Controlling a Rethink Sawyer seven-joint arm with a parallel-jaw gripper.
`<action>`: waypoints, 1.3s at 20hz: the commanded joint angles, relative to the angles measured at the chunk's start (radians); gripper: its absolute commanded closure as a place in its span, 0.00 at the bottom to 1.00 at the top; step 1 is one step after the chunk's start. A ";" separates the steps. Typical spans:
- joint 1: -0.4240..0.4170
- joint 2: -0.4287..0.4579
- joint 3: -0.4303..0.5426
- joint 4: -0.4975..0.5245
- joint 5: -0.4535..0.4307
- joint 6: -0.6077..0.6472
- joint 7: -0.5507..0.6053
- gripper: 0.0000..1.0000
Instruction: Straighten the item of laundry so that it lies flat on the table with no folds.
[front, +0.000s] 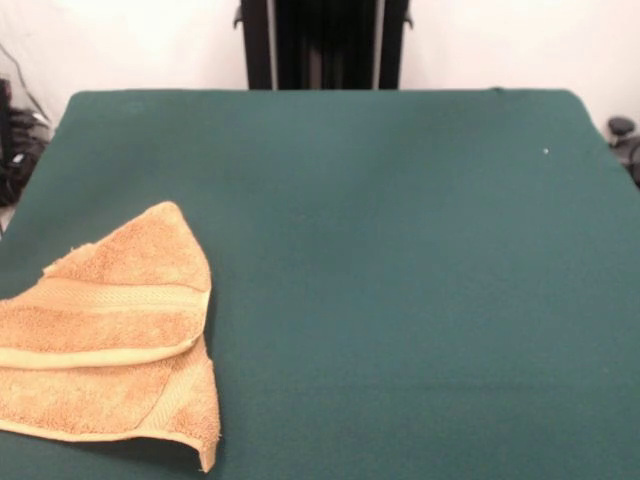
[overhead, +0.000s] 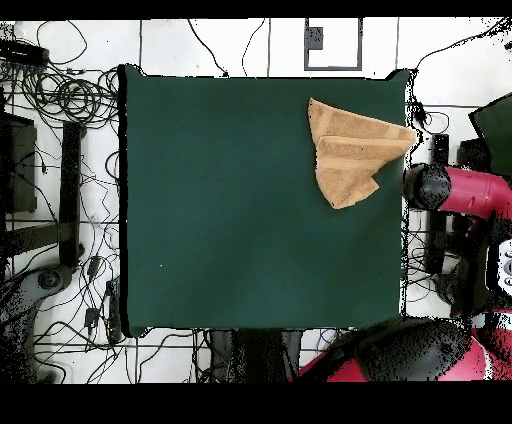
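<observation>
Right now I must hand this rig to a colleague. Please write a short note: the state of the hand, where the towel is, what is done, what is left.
Hand: not seen in the front view; the overhead view shows it at the table's edge, right beside the towel. Part of the red arm shows off the table's edge in the overhead view.
Towel: folded over itself into a rough triangle, near one corner of the green table, partly reaching its edge. Nothing is touching it.
Done: nothing visible; the folds are still there.
Left: open the folded layers and spread the towel flat, probably moving it further onto the table.
</observation>
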 joint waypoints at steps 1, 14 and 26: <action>0.099 -0.001 0.009 0.229 0.008 -0.003 0.030 0.00; 0.184 -0.012 -0.030 0.328 0.079 -0.062 0.237 0.00; 0.248 -0.053 -0.081 0.441 0.175 -0.182 0.358 0.00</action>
